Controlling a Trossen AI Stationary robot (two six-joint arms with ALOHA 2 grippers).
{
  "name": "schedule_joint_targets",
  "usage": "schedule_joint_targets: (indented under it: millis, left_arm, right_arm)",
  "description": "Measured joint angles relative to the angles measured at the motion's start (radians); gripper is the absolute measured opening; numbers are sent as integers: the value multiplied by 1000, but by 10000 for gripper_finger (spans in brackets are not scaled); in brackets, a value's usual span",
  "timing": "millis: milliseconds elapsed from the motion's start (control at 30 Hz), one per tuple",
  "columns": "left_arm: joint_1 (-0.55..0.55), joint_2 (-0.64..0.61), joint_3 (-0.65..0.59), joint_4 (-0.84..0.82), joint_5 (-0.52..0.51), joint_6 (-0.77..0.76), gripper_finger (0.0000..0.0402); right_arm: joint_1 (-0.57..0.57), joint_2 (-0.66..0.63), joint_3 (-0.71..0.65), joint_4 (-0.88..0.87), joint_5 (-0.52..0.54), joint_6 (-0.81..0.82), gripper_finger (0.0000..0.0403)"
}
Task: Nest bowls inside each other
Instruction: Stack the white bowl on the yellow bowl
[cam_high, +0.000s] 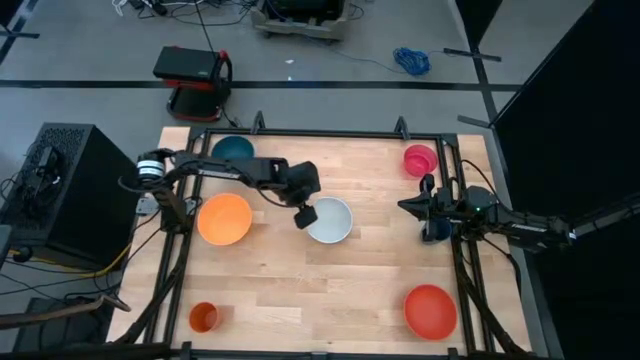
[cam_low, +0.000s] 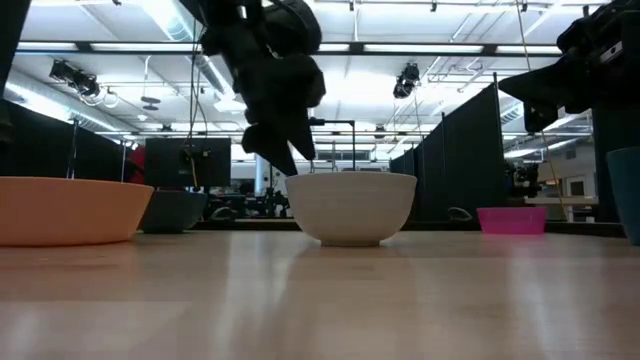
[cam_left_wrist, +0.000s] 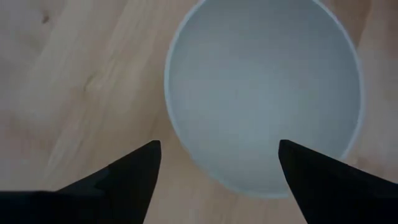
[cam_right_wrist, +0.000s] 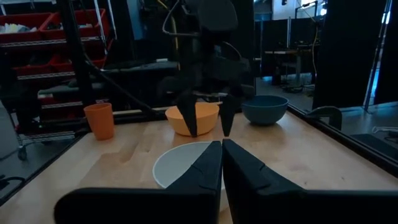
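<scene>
The left gripper (cam_high: 305, 214) hangs over the middle of the pale wooden table (cam_high: 300, 290), its two dark, tapered fingers (cam_left_wrist: 134, 171) spread wide and holding nothing, poised just above the left rim of the pale white-blue bowl (cam_high: 330, 220). That bowl is round and smooth, with a matte plastic inside and a thin rim; from table height it shows a rounded wall narrowing to a small foot, standing upright on the planks. The orange bowl (cam_high: 224, 219) sits to its left near the table's left edge, wide and shallow with a glossy inside. The teal-blue bowl (cam_high: 233, 150) stands at the far left corner, deeper and dark. The pink bowl (cam_high: 420, 158) rests at the far right corner, small and straight-sided, and the red bowl (cam_high: 430, 310) lies at the near right corner, broad and flat. All five bowls stand apart from one another, none nested. A small narrow orange cup (cam_high: 203, 317) stands at the near left corner. The right gripper (cam_high: 408, 206) waits at the table's right edge, its fingers pressed together with nothing between them, pointing toward the centre. The tabletop is light, streaked wood grain with a soft sheen, framed by a black metal rail (cam_high: 320, 133).
</scene>
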Motion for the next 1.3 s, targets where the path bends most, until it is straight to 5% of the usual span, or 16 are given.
schedule_joint_targets:
  millis: [367,567,1067,1300]
  left_arm:
    - [18,92,34,-61,-26,-44,282]
    - [18,85,37,-39,-17,-19,147]
    - [17,27,204,-285,-34,81,6]
    - [17,-126,382,-766,-244,6,1]
  right_arm:
    - [0,0,0,0,0,-4,0]
    - [0,0,0,0,5,-5,0]
    - [0,0,0,-2,6,-5,0]
    - [0,0,0,-16,6,-4,0]
